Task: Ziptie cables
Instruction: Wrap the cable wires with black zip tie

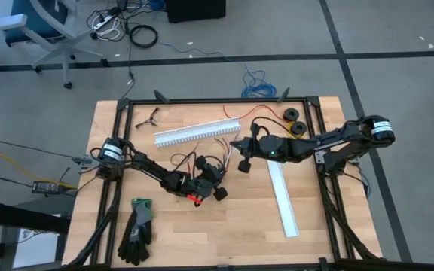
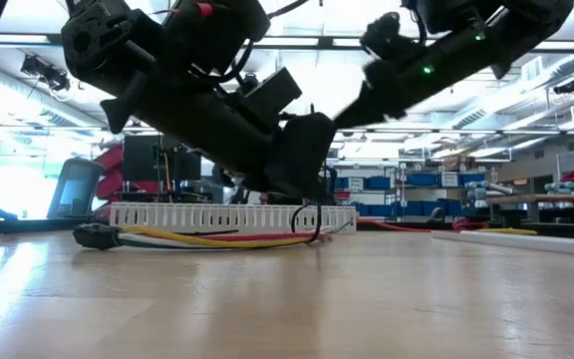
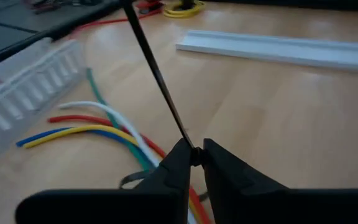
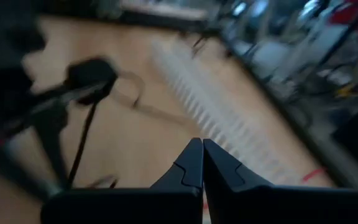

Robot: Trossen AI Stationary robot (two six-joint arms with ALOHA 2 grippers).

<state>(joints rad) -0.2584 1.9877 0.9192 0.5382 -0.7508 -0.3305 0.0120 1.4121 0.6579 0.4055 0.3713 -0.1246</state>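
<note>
The cables [image 2: 207, 238] lie flat on the wooden table [image 1: 239, 218], just in front of the white slotted channel [image 1: 197, 132] as the low view sees it. They end at a small dark connector [image 2: 96, 235] on one side, and a thin black ziptie loop [image 2: 311, 225] circles them near the other end. In the left wrist view the loose wire ends, yellow, blue, red, white and green, fan out beside the same channel [image 3: 23, 81].

The left hand [image 3: 194, 155] sits low over the cables, just on the near side of the slotted channel. Its fingers [image 3: 173, 165] are still slightly open around the black ziptie tail [image 3: 157, 74], which runs up and away from the fingertips as a straight strap.

The right hand [image 4: 202, 149] hovers off the table near the end of the slotted channel. Its fingers are pressed together, and they seem to hold nothing, though the blur of that view makes this hard to be sure of.

Farther from the slotted channel, a plain white channel strip [image 1: 283, 197] lies on the table beyond the right hand. A pair of black and green gloves [image 1: 136, 229] lies well apart from the channel near the table's front edge, and two small dark rolls [image 1: 294, 122] sit beyond the channel's far end.
</note>
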